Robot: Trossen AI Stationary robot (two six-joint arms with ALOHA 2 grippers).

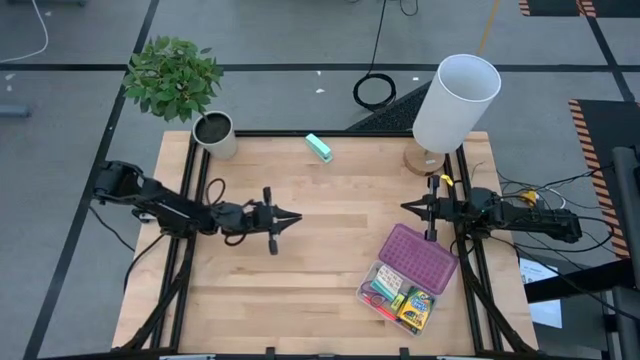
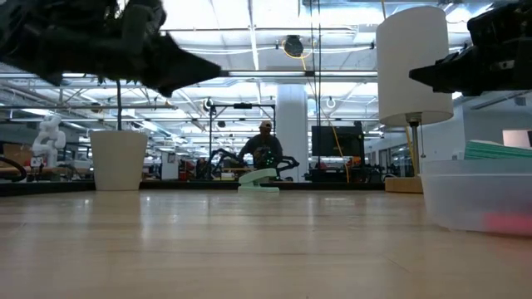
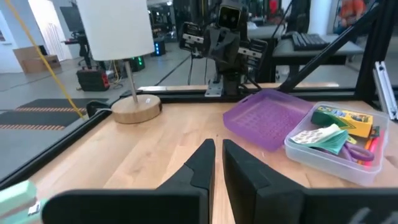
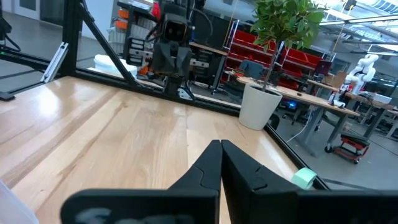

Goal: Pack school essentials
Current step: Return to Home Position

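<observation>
box [image 1: 400, 296] of school essentials sits front right, purple lid [image 1: 420, 256] open beside it. light, stiff plastic; i'd press the lid edge. left gripper [image 1: 292, 219] slightly open, right gripper [image 1: 408, 207] closed, both empty.

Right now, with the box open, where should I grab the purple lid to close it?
Probably the free edge of the purple lid, opposite the clear box, from the far side, where the right gripper hovers. The lid lies open, meeting the box along its other edge. The left gripper is moving mid-table.
</observation>
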